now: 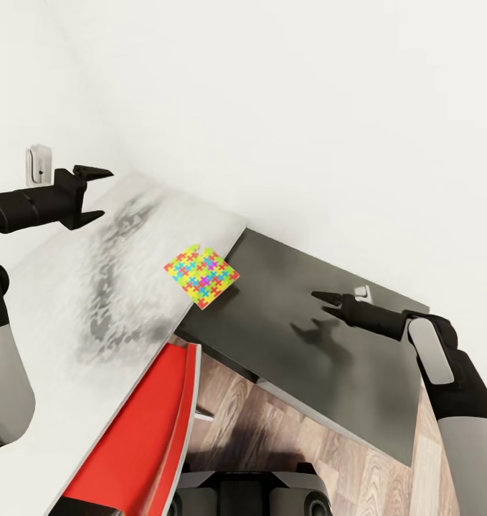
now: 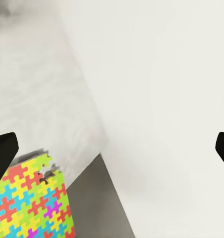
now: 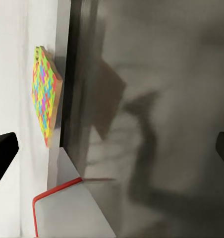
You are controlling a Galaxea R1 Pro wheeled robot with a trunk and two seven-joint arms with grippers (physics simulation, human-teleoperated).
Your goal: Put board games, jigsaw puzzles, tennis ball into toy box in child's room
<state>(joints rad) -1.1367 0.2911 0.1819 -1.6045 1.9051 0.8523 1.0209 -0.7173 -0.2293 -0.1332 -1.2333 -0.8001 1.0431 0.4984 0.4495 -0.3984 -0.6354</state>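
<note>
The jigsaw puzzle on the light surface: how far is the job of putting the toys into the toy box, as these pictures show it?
Done: nothing can be judged, since no toy box is recognisable. In hand: nothing; the left gripper and right gripper are both open and hold nothing. Left: one jigsaw puzzle lies flat at the edge of the light surface, beside the dark surface, so it at least is not stowed.

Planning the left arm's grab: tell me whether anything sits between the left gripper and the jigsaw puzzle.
Nothing visible does. The left gripper, jaws open, hovers over the pale tabletop; the jigsaw puzzle lies flat at its edge.
</note>
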